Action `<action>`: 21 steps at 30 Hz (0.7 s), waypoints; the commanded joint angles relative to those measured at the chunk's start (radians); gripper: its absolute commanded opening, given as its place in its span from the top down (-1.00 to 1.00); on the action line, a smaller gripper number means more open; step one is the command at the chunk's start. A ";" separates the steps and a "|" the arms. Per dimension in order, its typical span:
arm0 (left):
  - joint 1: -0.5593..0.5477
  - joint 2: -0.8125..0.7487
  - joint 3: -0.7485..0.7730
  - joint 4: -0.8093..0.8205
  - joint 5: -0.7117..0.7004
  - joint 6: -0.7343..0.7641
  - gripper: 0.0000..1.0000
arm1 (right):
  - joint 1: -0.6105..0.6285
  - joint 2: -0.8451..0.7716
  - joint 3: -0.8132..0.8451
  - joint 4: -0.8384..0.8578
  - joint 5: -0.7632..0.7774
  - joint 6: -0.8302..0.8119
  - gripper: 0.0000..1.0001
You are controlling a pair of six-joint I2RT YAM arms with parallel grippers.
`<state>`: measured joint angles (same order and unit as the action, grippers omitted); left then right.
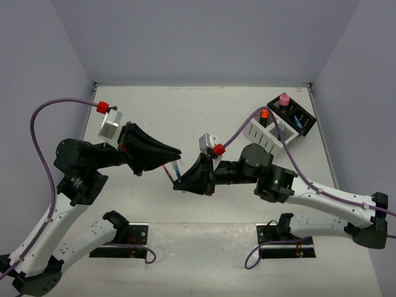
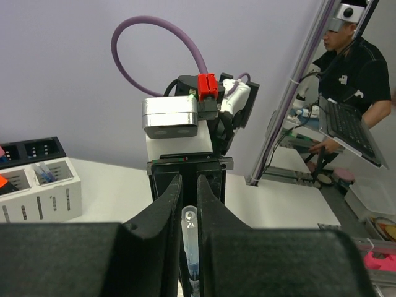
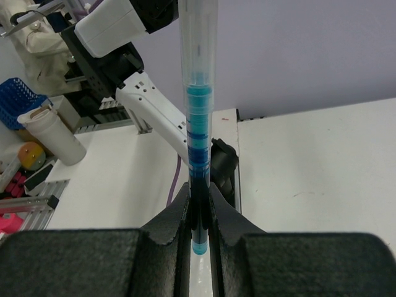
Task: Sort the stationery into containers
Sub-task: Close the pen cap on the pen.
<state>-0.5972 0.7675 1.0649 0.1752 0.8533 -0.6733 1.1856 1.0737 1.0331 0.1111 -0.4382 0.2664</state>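
Note:
A blue pen [image 1: 177,168] with a clear barrel is held in the air over the middle of the table between both grippers. My right gripper [image 1: 184,183] is shut on its blue lower end [image 3: 198,124], and the pen stands straight up out of the jaws [image 3: 199,189]. My left gripper [image 1: 177,154] comes in from the left, and its jaws [image 2: 189,179] press on both sides of the pen's clear end [image 2: 189,226]. The white container [image 1: 265,131] and the black container [image 1: 292,114] stand at the back right. A pink cylinder [image 1: 284,99] stands in the black one.
A thin red pen [image 1: 167,174] shows just left of the blue pen, under the left gripper. An orange-capped item [image 1: 264,115] stands in the white container [image 2: 40,198], which has the black container [image 2: 34,148] behind it. Purple cables loop off both wrists.

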 commanded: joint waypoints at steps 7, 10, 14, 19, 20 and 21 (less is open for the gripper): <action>-0.003 -0.019 -0.179 0.039 0.057 -0.036 1.00 | 0.006 -0.024 0.145 0.073 0.231 -0.010 1.00; -0.002 -0.040 -0.264 0.079 0.058 -0.056 1.00 | 0.004 -0.023 0.182 0.105 0.295 -0.020 1.00; -0.005 -0.086 -0.362 0.111 0.053 -0.079 1.00 | -0.011 -0.025 0.212 0.158 0.351 -0.016 1.00; -0.018 -0.120 -0.453 0.148 0.043 -0.106 1.00 | -0.030 -0.008 0.260 0.203 0.369 -0.013 1.00; -0.021 -0.126 -0.460 0.148 0.041 -0.107 1.00 | -0.032 -0.003 0.266 0.208 0.375 -0.012 1.00; -0.026 -0.131 -0.468 0.148 0.035 -0.112 1.00 | -0.035 0.002 0.272 0.217 0.377 -0.010 1.00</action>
<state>-0.5877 0.6341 0.6948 0.5107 0.6783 -0.7380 1.1980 1.1027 1.1001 -0.1311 -0.2226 0.2447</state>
